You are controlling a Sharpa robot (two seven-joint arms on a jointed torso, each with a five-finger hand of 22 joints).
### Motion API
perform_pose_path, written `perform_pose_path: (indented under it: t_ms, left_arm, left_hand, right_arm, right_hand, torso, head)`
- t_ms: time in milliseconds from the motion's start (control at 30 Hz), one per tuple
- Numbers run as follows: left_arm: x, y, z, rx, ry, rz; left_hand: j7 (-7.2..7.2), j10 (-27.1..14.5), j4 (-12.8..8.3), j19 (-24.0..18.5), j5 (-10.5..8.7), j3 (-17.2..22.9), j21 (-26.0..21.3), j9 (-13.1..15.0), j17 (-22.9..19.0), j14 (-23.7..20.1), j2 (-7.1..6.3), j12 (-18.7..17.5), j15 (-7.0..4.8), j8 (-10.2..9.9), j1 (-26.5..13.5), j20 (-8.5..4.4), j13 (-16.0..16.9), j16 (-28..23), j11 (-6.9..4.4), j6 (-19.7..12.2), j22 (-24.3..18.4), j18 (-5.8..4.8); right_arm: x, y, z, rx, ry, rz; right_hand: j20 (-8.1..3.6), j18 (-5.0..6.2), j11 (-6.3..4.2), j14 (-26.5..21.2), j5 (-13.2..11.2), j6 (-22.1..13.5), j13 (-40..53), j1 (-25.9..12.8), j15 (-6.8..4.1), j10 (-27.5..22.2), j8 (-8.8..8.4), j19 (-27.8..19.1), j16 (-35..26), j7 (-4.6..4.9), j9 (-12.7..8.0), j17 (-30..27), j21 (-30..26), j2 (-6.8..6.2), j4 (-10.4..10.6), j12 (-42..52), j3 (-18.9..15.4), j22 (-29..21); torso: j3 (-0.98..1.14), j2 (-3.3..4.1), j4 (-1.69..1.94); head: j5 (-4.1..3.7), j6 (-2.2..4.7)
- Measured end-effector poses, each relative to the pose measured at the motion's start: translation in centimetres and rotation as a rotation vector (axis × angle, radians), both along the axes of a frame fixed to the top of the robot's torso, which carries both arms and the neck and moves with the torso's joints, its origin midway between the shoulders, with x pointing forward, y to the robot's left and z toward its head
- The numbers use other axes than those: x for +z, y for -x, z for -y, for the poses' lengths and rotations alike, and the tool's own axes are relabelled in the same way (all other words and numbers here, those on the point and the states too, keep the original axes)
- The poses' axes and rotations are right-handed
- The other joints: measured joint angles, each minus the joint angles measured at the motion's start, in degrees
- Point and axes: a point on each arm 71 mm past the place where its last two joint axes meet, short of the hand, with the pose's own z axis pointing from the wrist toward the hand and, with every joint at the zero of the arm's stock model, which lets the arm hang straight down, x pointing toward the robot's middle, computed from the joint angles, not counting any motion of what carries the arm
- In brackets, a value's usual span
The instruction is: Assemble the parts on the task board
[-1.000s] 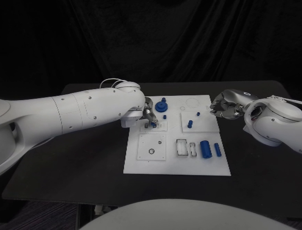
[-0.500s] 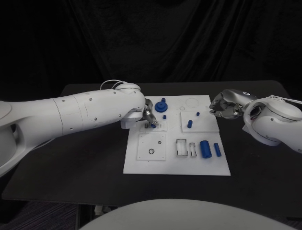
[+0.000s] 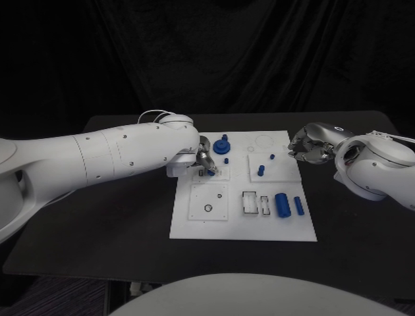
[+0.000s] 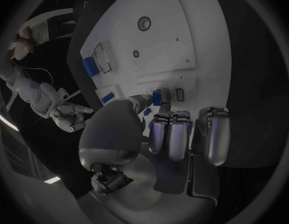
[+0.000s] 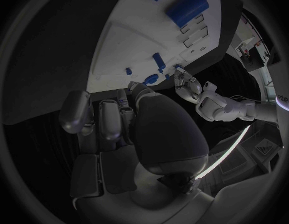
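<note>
The board (image 3: 193, 224) lies mid-table. In its near row, at the robot's right, a thick cylinder (image 3: 282, 204) and a slimmer rod (image 3: 299, 205) lie loose beside two open rectangular slots (image 3: 250, 201); at the near left a plate with a round hole (image 3: 207, 209) is unfilled. Judged from this, most of the assembly remains.

In the middle row, the left hand (image 3: 203, 160) is over the board's left side, fingers pinching a small blue part (image 4: 159, 96) at a socket plate; whether it is seated cannot be told. Two pegs (image 3: 261, 170) stand on the right plate.

At the far edge, a blue knob (image 3: 222, 146) stands upright, apparently placed.

The right hand (image 3: 307, 148) hovers just off the board's right edge, fingers curled in, holding nothing.

The table (image 3: 93, 224) is black and matte. Black curtain forms the backdrop.
</note>
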Motion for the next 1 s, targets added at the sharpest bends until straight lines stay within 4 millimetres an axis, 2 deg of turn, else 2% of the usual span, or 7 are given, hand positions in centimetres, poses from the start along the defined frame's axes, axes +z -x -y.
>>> perform_pose_path:
  t_ms: [233, 533, 733, 1000]
  left_arm:
    - [-0.07, -0.01, 0.11, 0.0, 0.001, -0.001]
    - [-0.19, -0.15, 0.35, 0.001, 0.002, 0.0]
    - [-0.27, -0.12, 0.42, 0.0, 0.004, -0.002]
    - [-0.36, -0.09, 0.35, 0.001, 0.004, -0.003]
  left_hand:
    - [-0.04, 0.0, -0.15, 0.0, 0.0, 0.15, -0.46, 0.15, 0.04, 0.0, 0.34, 0.0, 0.0, 0.0, -0.64, 0.0, 0.0, 0.0, 0.0, 0.08, 0.0, -0.01]
    - [0.04, 0.0, -0.8, 0.0, -2.0, -0.5, -0.46, 0.07, 0.04, 0.0, 1.13, 0.0, 0.0, 0.13, -1.42, 0.0, 0.0, 0.0, 0.0, 0.16, 0.0, 0.0]
    - [0.04, 0.0, -0.95, 0.0, -4.77, -1.97, -0.46, -0.39, 0.04, 0.0, 2.2, 0.0, 0.0, 0.13, -2.49, 0.0, 0.0, 0.0, 0.0, 0.16, 0.0, -0.01]
    - [0.34, 0.0, -1.03, 0.0, -5.28, -2.5, -0.74, -0.59, 0.04, 0.0, 2.25, 0.0, 0.0, -0.11, -2.55, 0.0, 0.0, 0.0, 0.0, -0.15, 0.0, -0.01]
  right_arm:
    - [-0.01, 0.02, -0.03, 0.001, 0.0, -0.003]
    - [-0.04, 0.04, -0.01, 0.001, 0.001, -0.007]
    - [-0.07, 0.06, -0.02, 0.001, 0.002, -0.012]
    - [-0.11, 0.06, -0.04, 0.002, 0.003, -0.017]
  right_hand:
    - [0.0, 0.0, 0.0, 0.0, 0.0, 0.0, 0.0, 0.0, 0.0, 0.0, 0.0, 0.0, 0.0, 0.0, 0.0, 0.0, 0.0, 0.0, 0.0, 0.0, 0.0, -0.01]
    - [0.0, 0.0, 0.0, 0.0, 0.0, 0.0, 0.0, 0.0, 0.0, 0.0, 0.0, 0.0, 0.0, 0.0, 0.0, -0.1, -0.34, 0.0, 0.0, 0.0, 0.0, -0.01]
    - [0.0, 0.0, -0.04, 0.0, 0.0, 0.0, -0.01, 0.0, 0.0, -0.04, 0.0, 0.0, 0.0, 0.0, -0.01, -0.1, -0.34, 0.0, 0.0, 0.0, 0.0, -0.02]
    - [0.0, 0.0, -0.21, 0.0, 0.0, 0.0, -0.01, 0.0, 0.0, -0.21, 0.0, 0.0, 0.0, 0.0, -0.05, -0.1, -0.34, 0.0, 0.0, 0.0, 0.0, -0.02]
  torso:
    - [0.01, 0.0, 0.04]
    - [0.01, -0.01, 0.03]
    - [0.01, -0.01, 0.03]
    - [0.0, 0.03, -0.01]
  head:
    - [0.07, 0.0]
    - [0.24, 0.0]
    - [0.2, 0.0]
    - [0.46, 0.0]
